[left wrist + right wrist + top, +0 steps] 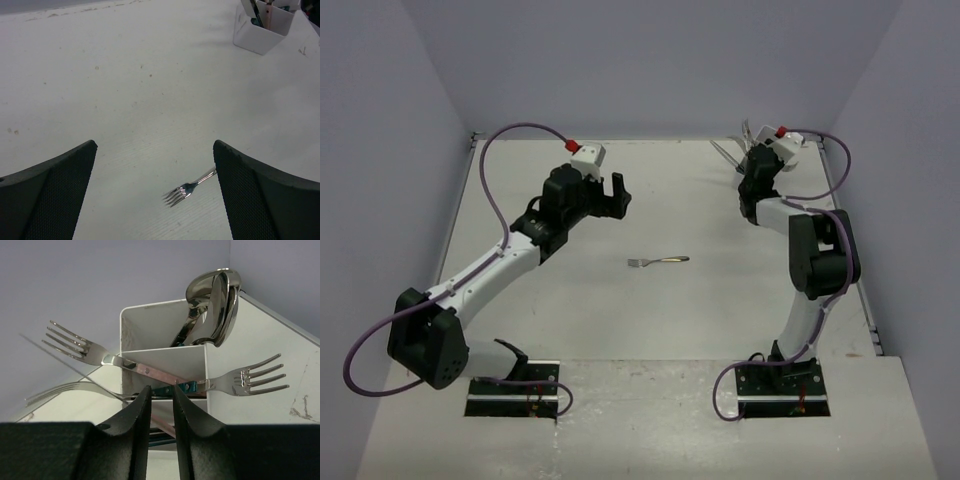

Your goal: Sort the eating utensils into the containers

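Now, one fork (658, 262) lies loose mid-worktop (570, 300), unsorted. Your left gripper (613, 195), just above it in frame, has jaws wide apart, likely readied for that pickup. Upper right, your right gripper (161, 390) is at bin (150, 325), jaws slightly apart and clamping nothing; probably drop-off pose. Sorted forks (80, 347) and spoons (215, 305) inside.

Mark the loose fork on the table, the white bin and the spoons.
loose fork (658, 262): top view, middle of its shaft.
white bin (256, 39): left wrist view, near outer wall.
spoons (216, 305): right wrist view, front spoon's bowl.
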Controlling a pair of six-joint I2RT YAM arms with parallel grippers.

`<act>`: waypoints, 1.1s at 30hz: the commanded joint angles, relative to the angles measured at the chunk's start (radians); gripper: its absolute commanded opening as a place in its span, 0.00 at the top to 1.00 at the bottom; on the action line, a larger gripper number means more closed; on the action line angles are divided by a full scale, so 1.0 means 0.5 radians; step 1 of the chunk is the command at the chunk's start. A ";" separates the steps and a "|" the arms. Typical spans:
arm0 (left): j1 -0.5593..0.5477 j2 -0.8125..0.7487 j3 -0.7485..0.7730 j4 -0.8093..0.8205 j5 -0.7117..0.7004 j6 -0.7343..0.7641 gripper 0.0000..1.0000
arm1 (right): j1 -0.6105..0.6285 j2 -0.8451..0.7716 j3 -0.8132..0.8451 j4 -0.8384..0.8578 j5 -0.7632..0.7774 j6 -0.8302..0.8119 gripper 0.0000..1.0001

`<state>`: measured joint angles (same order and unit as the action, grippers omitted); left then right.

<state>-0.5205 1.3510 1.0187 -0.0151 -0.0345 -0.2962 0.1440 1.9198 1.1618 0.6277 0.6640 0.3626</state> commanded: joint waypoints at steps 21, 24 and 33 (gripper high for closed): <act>0.026 -0.177 -0.197 -0.120 -0.011 -0.122 0.00 | 0.261 -0.692 -0.008 -1.195 -2.330 -1.275 0.01; 0.029 -0.223 -0.233 -0.209 -0.145 -0.183 0.00 | 0.460 -0.561 0.198 -1.944 -2.329 -1.635 0.01; 0.105 -0.337 -0.390 -0.409 -0.391 -0.417 0.00 | 0.920 -0.180 0.327 -2.421 -1.920 -1.854 0.01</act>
<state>-0.4843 1.2098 0.8478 -0.1841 -0.1791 -0.4408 0.5766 1.8011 1.2861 -0.4332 -0.3058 -0.4740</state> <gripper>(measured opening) 0.997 0.990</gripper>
